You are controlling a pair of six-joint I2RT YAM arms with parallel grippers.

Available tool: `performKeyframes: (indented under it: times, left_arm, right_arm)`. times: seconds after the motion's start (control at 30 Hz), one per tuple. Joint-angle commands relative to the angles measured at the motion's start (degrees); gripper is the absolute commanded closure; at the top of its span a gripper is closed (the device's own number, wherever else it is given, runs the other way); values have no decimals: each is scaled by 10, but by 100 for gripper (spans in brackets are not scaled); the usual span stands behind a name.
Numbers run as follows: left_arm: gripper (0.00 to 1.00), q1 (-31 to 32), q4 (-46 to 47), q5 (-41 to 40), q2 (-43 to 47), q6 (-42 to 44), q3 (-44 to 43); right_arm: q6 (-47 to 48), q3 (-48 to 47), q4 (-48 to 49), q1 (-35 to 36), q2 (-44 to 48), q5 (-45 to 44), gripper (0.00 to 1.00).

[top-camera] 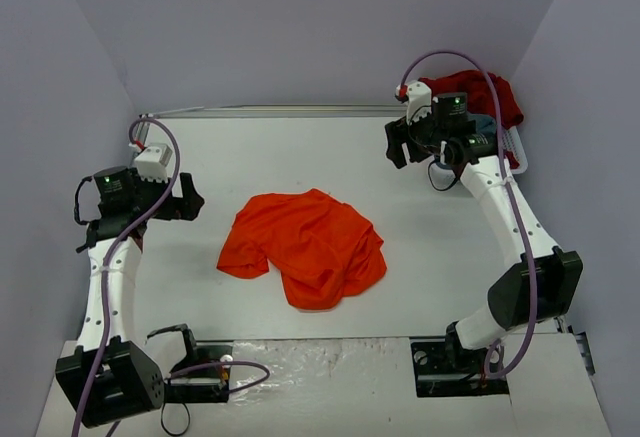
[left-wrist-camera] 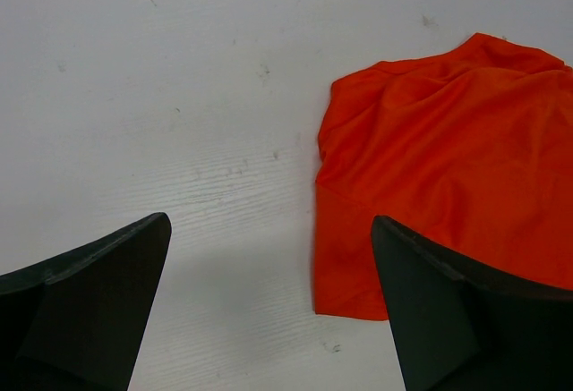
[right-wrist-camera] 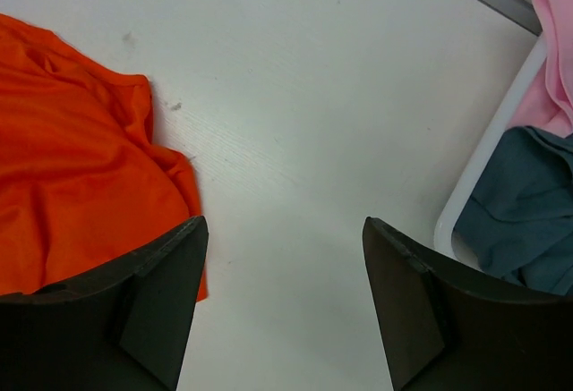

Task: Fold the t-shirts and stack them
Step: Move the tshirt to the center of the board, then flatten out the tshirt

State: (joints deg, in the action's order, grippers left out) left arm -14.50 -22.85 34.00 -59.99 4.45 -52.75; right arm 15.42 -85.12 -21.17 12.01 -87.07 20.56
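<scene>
orange-red t-shirt (top-camera: 305,247) lay crumpled at mid-frame on the table (top-camera: 440,227), wider left to right; left gripper (top-camera: 190,202), jaws wide and empty, hovered just off its left edge, the nearer one; right gripper (top-camera: 400,142), jaws also apart and empty, hung at upper right beside the basket (top-camera: 517,147) holding the other shirts (top-camera: 480,92); nothing stood between either gripper and the cloth.

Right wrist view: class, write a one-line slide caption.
Open fingers frame the table between a crumpled orange-red t-shirt and a white basket holding a grey-blue shirt and a pink shirt.
</scene>
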Motion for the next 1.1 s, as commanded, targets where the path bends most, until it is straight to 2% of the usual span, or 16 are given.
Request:
performKeyframes:
  times: [0.0, 0.23, 0.37, 0.4, 0.43, 0.6, 0.67, 0.87, 1.07]
  left_arm:
    - [6, 13, -13, 33, -4, 15, -24]
    - [0, 79, -72, 19, -35, 76, -46]
    - [1, 139, -147, -29, -100, 130, -96]
    - [8, 175, -174, -43, -113, 150, -103]
    - [20, 184, -183, -58, -139, 155, -112]
    - [27, 192, -192, -65, -186, 161, -106]
    - [36, 195, -191, -75, -190, 163, -104]
    - [46, 204, -225, -85, -235, 158, -111]
    - [48, 233, -233, -103, -258, 167, -115]
  right_arm:
    - [13, 23, 12, 1, 32, -23, 34]
    - [22, 74, 9, 8, 25, -9, 34]
    - [22, 89, 8, 10, 13, -16, 33]
    - [23, 92, 8, 10, 8, -17, 34]
    - [24, 97, 7, 11, 5, -22, 34]
    - [29, 106, 6, 14, -6, -23, 35]
    - [30, 105, 3, 18, -9, -24, 35]
    - [35, 101, 1, 23, -16, -30, 35]
    - [37, 103, 1, 25, -21, -32, 36]
